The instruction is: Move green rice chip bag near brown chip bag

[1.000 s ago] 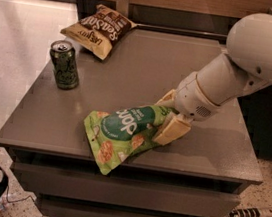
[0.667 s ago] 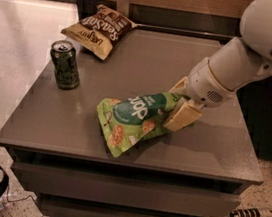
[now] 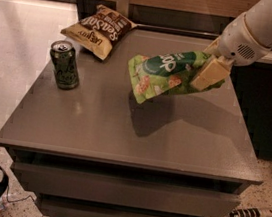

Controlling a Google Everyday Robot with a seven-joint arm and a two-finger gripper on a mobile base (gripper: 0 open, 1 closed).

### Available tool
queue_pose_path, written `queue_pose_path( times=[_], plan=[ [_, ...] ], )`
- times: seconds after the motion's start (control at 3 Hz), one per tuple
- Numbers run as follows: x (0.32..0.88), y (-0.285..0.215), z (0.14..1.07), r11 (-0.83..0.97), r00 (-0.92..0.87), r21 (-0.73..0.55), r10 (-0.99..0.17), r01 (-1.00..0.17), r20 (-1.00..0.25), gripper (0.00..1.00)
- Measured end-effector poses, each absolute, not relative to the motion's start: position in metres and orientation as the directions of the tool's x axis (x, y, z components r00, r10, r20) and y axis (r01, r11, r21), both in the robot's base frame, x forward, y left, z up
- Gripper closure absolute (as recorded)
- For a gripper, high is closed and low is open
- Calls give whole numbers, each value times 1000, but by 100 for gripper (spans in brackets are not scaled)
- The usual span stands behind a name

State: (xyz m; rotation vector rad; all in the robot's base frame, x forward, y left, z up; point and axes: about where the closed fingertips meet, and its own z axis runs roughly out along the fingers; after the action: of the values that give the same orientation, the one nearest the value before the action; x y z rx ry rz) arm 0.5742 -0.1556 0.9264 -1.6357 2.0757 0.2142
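Note:
My gripper (image 3: 210, 68) is shut on the right end of the green rice chip bag (image 3: 165, 77) and holds it in the air above the middle-right of the grey table (image 3: 103, 126). The bag hangs tilted, its free end pointing down to the left, and casts a shadow on the tabletop. The brown chip bag (image 3: 99, 28) lies flat at the table's far left corner, well apart from the green bag. My white arm (image 3: 269, 23) comes in from the upper right.
A dark green drink can (image 3: 65, 64) stands upright near the table's left edge, in front of the brown bag. A dark cabinet stands to the right of the table. A power strip (image 3: 247, 214) and cable lie on the floor at the lower right.
The gripper has lifted the green rice chip bag off the tabletop and carried it up and towards the back of the table. The can and brown bag have not moved.

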Motion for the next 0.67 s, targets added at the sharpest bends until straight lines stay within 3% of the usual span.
queue_pose_path(
  times=[0.67],
  plan=[
    [654, -201, 967, 518, -368, -298, -821, -802, -437, 100]
  ],
)
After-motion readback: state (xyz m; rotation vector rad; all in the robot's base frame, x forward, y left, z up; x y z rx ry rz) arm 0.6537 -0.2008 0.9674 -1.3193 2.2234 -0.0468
